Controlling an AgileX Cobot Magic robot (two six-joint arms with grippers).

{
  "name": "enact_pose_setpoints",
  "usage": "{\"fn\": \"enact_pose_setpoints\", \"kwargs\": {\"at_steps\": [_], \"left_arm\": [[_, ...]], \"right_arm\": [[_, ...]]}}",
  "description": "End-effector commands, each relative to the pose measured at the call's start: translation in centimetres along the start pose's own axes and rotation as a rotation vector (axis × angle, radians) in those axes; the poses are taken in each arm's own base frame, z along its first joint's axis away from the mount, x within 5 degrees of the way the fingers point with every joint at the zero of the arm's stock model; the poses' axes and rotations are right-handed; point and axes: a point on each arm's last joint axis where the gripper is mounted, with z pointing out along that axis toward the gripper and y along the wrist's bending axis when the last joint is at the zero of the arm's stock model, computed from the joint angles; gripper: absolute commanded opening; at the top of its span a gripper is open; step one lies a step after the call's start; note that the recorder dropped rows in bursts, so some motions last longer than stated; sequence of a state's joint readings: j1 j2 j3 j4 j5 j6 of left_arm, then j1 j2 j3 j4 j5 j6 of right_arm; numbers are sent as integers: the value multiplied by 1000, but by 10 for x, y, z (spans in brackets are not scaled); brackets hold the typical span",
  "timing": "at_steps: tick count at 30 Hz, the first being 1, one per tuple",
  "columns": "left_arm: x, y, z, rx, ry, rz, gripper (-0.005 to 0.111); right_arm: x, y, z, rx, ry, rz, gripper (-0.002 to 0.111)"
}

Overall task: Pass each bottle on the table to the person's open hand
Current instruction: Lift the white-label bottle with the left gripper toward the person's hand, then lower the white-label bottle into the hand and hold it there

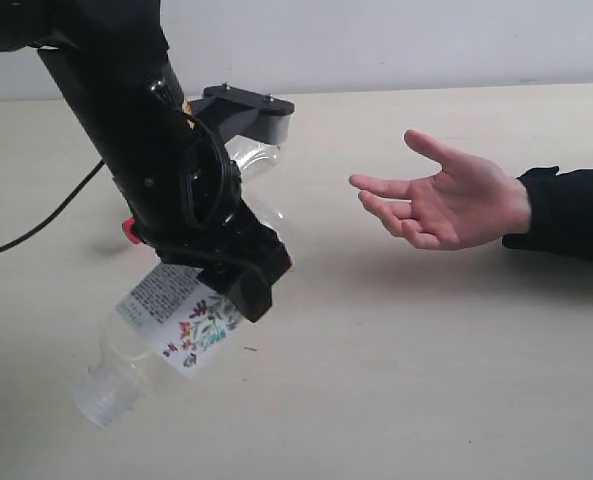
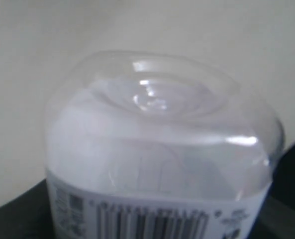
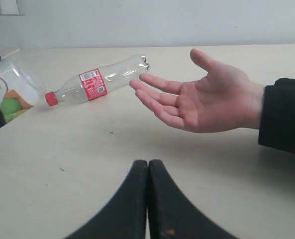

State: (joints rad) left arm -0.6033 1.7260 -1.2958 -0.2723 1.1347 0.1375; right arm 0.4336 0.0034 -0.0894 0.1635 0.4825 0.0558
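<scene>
Nearest the exterior camera is the neck end of a clear white-labelled bottle [image 1: 171,325], which hangs tilted with that end pointing down at the table [image 1: 406,390] and its base raised up into the arm. Whether the low end touches the tabletop I cannot tell. The left gripper [image 1: 231,278] is clamped across the bottle's upper body, over the printed label, with its black jaws closed against the plastic on both sides. In the left wrist view the bottle's dimpled clear base fills almost the whole picture, with a barcode strip below it and dark gripper parts at the corners.

Well to the right of the held bottle, an open hand [image 1: 446,205] rests palm up just above the table, fingers pointing towards the arm; bottle and hand are apart.

A slim bottle [image 3: 95,82] with a red cap and red label lies on its side on the table behind the left arm.

The right gripper [image 3: 148,199] has its two black fingers pressed together with nothing between them.
</scene>
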Motion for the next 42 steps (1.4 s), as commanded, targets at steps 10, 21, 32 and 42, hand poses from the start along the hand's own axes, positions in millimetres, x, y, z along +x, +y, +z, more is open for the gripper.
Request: {"fn": "enact_pose_setpoints", "kwargs": {"at_steps": [10,21,32,42], "left_arm": [[-31,-30,-15,340,-316,-367,0],[-58,-51,-5,366,-582,-466,0],[-97,-67,24,383,-662,-523,0],[-130,-78,29,398,-771,-486,0]], "right_arm": [[0,0,0,-2,-13,1,0],[0,0,0,-2,-13,1,0],[0,0,0,-2,-13,1,0],[0,0,0,-2,-13,1,0]]}}
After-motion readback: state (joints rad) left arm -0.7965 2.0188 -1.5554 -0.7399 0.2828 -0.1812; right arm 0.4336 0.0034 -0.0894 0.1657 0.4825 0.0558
